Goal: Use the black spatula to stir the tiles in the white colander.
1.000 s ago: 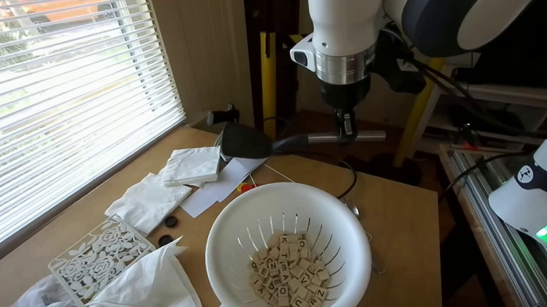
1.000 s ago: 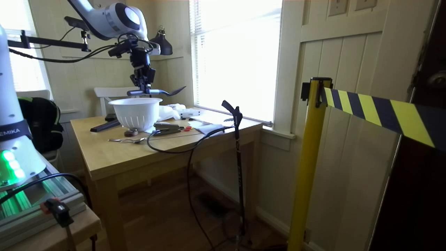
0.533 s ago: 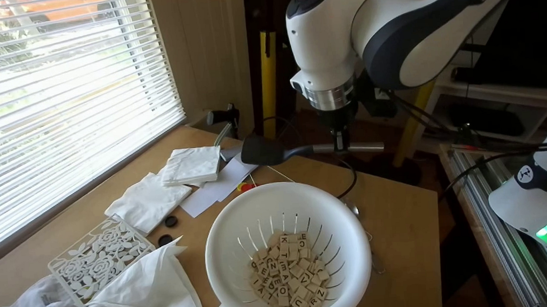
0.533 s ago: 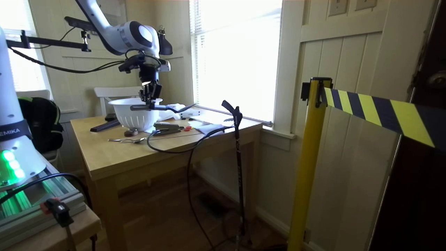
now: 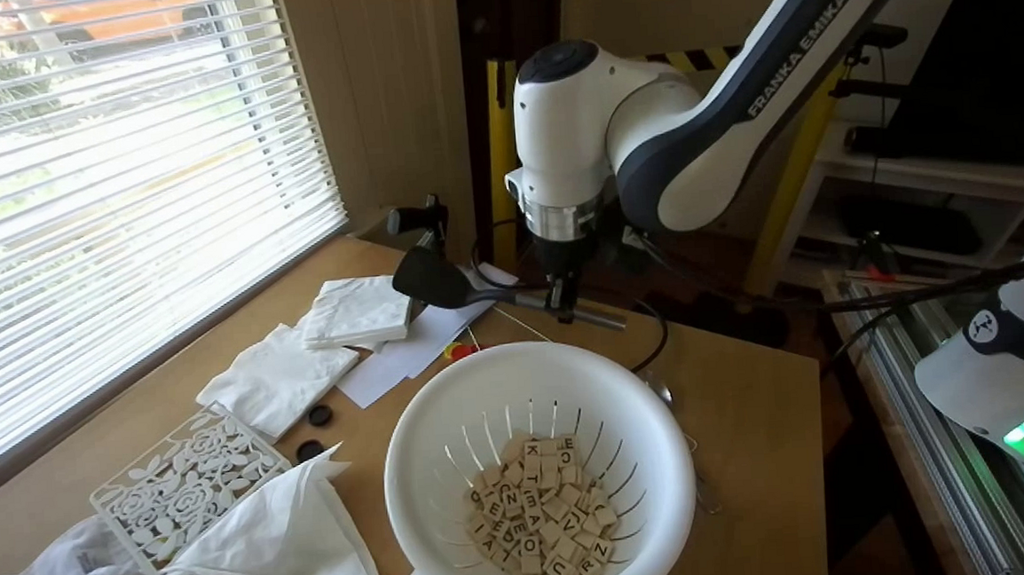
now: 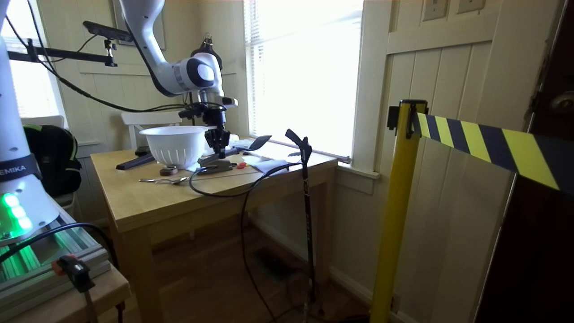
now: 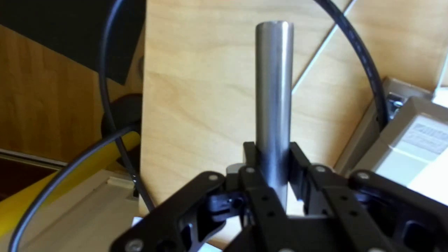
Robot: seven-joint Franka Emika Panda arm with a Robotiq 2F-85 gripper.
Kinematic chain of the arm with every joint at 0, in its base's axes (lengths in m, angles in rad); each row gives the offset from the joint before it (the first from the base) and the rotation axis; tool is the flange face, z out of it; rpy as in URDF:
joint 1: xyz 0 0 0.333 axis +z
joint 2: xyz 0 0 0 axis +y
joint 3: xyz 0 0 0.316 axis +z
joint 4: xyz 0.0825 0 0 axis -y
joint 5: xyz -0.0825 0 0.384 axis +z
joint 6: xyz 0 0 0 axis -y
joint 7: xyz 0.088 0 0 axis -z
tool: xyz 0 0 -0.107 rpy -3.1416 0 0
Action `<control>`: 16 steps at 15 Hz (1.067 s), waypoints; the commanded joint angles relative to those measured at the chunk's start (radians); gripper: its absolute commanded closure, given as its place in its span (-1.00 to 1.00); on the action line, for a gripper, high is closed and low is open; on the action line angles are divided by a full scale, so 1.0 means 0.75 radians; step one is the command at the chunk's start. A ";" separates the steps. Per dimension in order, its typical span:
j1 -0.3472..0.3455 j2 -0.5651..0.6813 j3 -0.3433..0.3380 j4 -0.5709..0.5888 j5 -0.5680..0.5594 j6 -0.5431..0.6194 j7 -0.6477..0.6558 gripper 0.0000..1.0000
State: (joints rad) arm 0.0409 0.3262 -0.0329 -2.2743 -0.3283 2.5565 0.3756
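The white colander [image 5: 492, 404] stands on the table, also seen in an exterior view [image 6: 177, 148]. Letter tiles [image 5: 539, 517] lie in its bottom; its wall hides them in an exterior view. My gripper [image 5: 562, 311] is shut across the metal handle of the black spatula [image 5: 430, 277], beside the colander and not over it. The wrist view shows the gripper [image 7: 272, 150] with a finger on each side of the steel handle [image 7: 274, 87]. The spatula head [image 6: 260, 142] points away from the colander, over the papers. The fingertips [image 6: 219, 154] are above the table, not touching it.
A grey stapler-like tool [image 7: 402, 140] and a black cable [image 7: 364, 59] lie near the gripper. White napkins [image 5: 358, 310], a white lattice panel [image 5: 195, 485] and a spoon [image 6: 181, 180] are on the table. A thin black pole [image 6: 307, 206] stands at the table edge.
My gripper has come down with the spatula and moved toward the window and papers. The spatula has turned a little, with its handle end lower. The colander and tiles have not moved.
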 commanded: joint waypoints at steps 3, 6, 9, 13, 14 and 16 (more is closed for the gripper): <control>0.063 0.193 -0.045 0.059 0.053 0.191 -0.036 0.88; 0.056 0.215 -0.031 0.066 0.113 0.162 -0.097 0.02; 0.049 0.151 -0.024 0.065 0.170 0.102 -0.143 -0.28; 0.048 -0.041 0.008 0.034 0.258 -0.158 -0.148 -0.82; 0.053 -0.103 0.018 0.013 0.284 -0.243 -0.130 -0.96; 0.051 -0.231 0.046 -0.029 0.339 -0.382 -0.123 -1.00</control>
State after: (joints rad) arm 0.0745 0.3051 -0.0235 -2.2246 -0.1479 2.3948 0.2954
